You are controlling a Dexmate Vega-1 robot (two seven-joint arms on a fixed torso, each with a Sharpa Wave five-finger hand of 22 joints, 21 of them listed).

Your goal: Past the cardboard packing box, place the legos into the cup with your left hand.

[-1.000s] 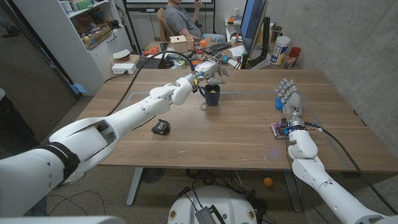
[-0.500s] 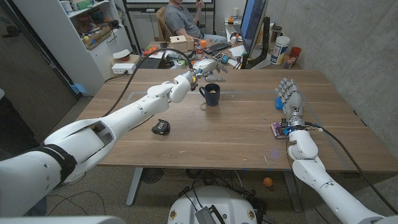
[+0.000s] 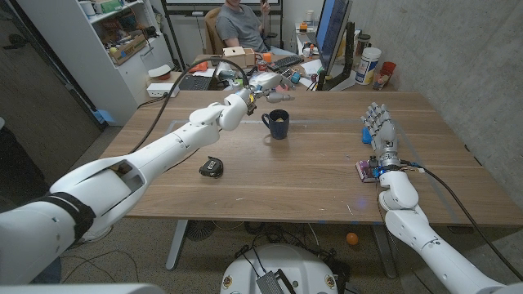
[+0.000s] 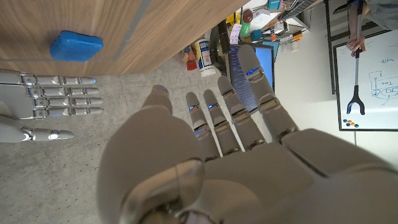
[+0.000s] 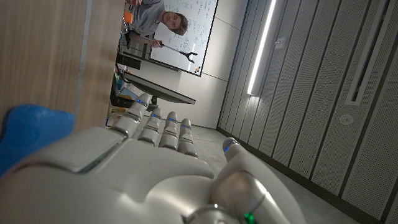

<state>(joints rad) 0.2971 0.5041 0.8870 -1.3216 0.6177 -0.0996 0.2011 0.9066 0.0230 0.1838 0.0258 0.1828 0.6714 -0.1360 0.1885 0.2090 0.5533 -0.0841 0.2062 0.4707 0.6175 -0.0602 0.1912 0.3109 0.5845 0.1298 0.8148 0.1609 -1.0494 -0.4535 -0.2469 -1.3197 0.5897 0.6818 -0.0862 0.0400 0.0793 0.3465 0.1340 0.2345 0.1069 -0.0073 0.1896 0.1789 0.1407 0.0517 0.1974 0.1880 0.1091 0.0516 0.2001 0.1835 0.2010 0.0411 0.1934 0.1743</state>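
Dark blue mug [image 3: 278,123] stood mid-table, something yellowish inside, possibly legos. My left hand [image 3: 266,82] hovered past its far side, fingers spread, holding nothing, nearer it than my right hand [image 3: 379,130], level and empty.

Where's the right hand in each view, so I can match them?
Head view: right hand level near the wooden table's right edge.
Left wrist view: its fingers near the blue block.
Right wrist view: in the foreground.
Shared landmark: the wooden table.
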